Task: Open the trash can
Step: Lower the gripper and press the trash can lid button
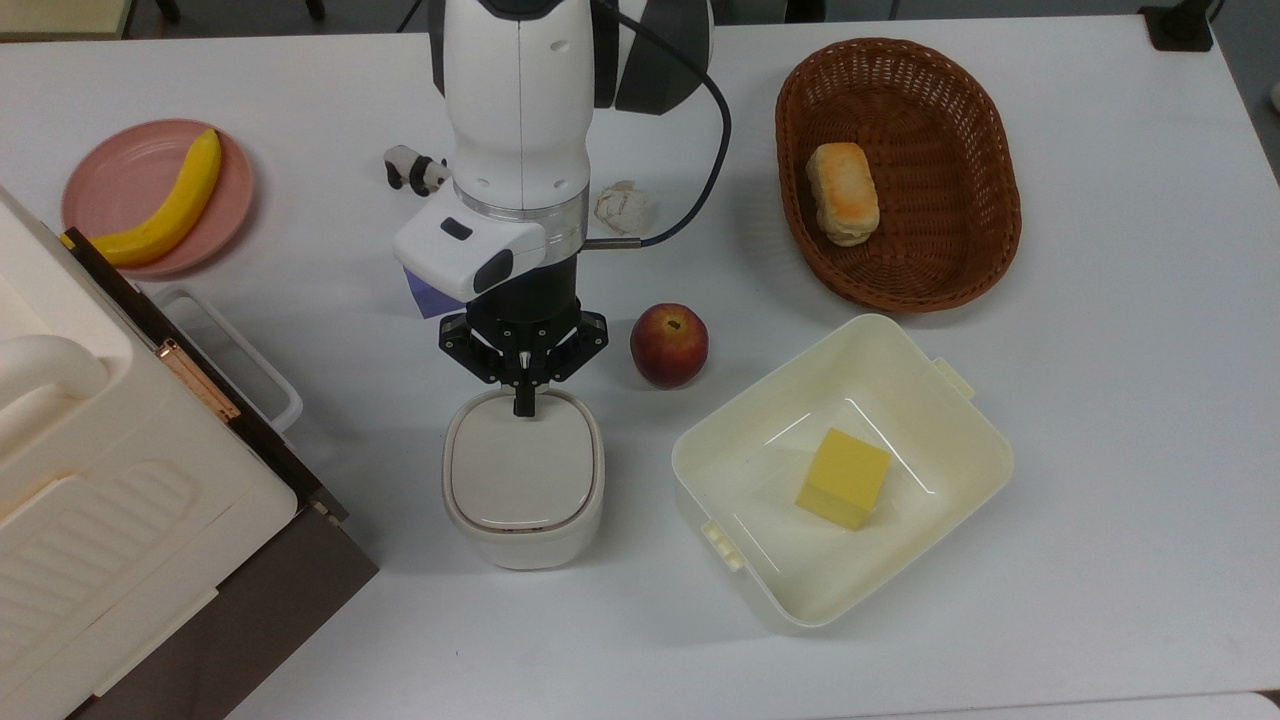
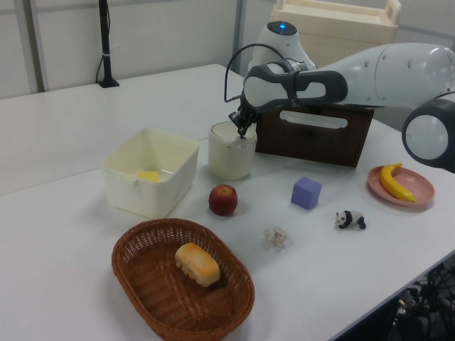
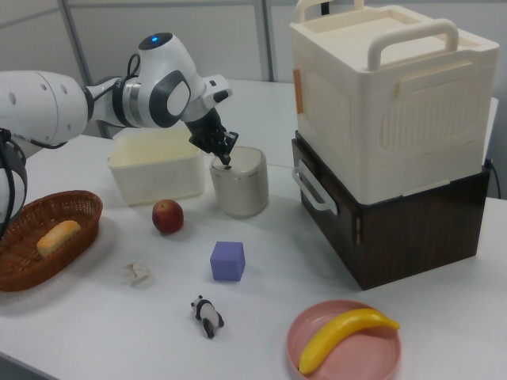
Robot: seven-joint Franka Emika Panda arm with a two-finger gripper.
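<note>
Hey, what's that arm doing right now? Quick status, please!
Gripper shut, tip down at the lid's edge nearest the arm. Trash can lid not yet open. Apple beside it, apart, not in the way.

A white bench [image 1: 1100, 420] carries the trash can [image 1: 523, 478], apple [image 1: 668, 344], cream tub [image 1: 842, 470], wicker basket [image 1: 985, 150], pink plate [image 1: 130, 175], purple cube [image 2: 306, 192], panda figure [image 2: 350, 219] and brown cabinet [image 3: 396, 229].
</note>
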